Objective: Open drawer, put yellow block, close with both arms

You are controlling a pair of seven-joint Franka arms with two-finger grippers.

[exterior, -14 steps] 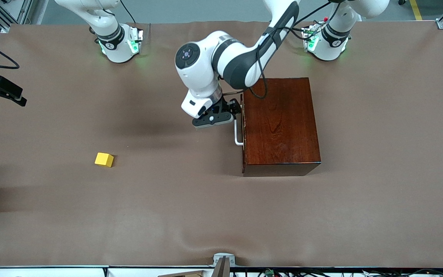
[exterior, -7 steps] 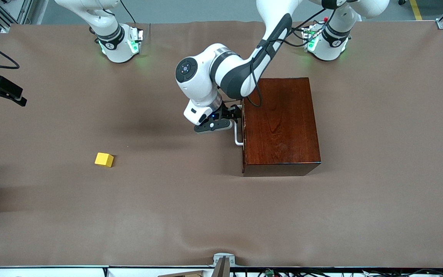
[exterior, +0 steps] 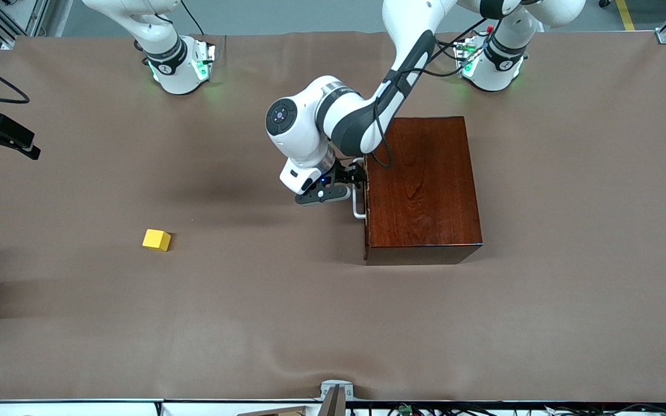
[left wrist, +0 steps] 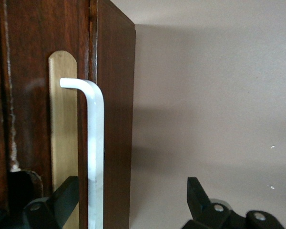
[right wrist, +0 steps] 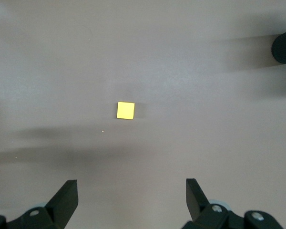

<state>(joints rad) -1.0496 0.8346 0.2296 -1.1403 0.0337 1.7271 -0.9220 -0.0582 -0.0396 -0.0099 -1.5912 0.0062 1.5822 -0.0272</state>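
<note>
The left arm reached from its base across the dark wooden box (exterior: 422,188) and brought the left gripper (exterior: 351,180) to the box's front face, level with the white handle (exterior: 356,202) of the drawer (left wrist: 62,138). In the left wrist view the left gripper (left wrist: 133,202) stood spread wide, one finger (left wrist: 57,202) against the pale wood panel beside the handle (left wrist: 95,152) and the other finger (left wrist: 198,198) well clear of the box over bare tabletop, so that the bar lay between them, ungripped. The drawer sat shut, flush in the box.

The yellow block (exterior: 156,239) lay on the brown table (exterior: 287,323) well apart from the box, toward the right arm's end of the table and slightly nearer the front camera than the handle. Nothing touched it.

The right arm waited, its base, lower links and gripper showing in the front view. The right wrist view looked straight down on the yellow block (right wrist: 125,110), the right gripper (right wrist: 132,202) held high above it with its fingers (right wrist: 66,198) wide apart and empty. A dark rounded shape (right wrist: 285,45) edged into that view, too little of it visible to identify.
</note>
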